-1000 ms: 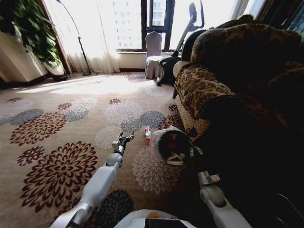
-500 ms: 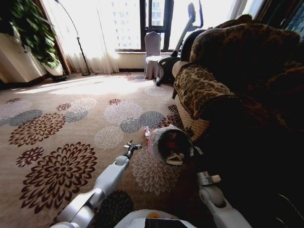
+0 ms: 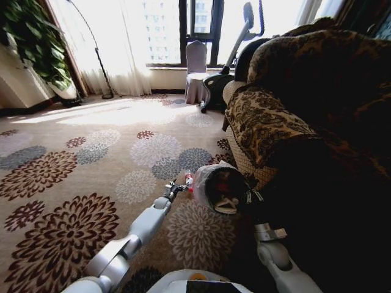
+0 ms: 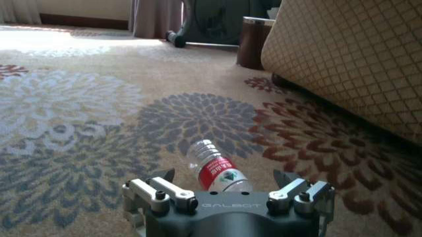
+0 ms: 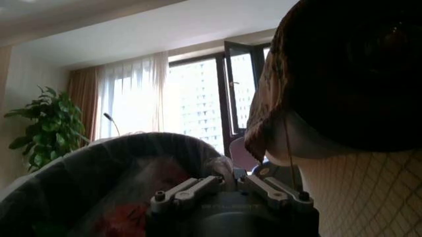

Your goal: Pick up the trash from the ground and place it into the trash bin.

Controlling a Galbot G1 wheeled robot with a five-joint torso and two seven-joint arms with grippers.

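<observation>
Two tools here. Left tool is low over the carpet, fingers spread wide and holding nothing, bracketing the bottle — looks lined up to close on it. Right tool clamps the trash bin rim, likely steadying it on the floor by the sofa. Bottle: small, clear, ribbed, red label, lying on its side just beside the bin.

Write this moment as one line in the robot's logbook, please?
left gripper: open, straddling clear bottle on carpet | right gripper: shut, low beside trash bin | bottle: not yet lifted
</observation>
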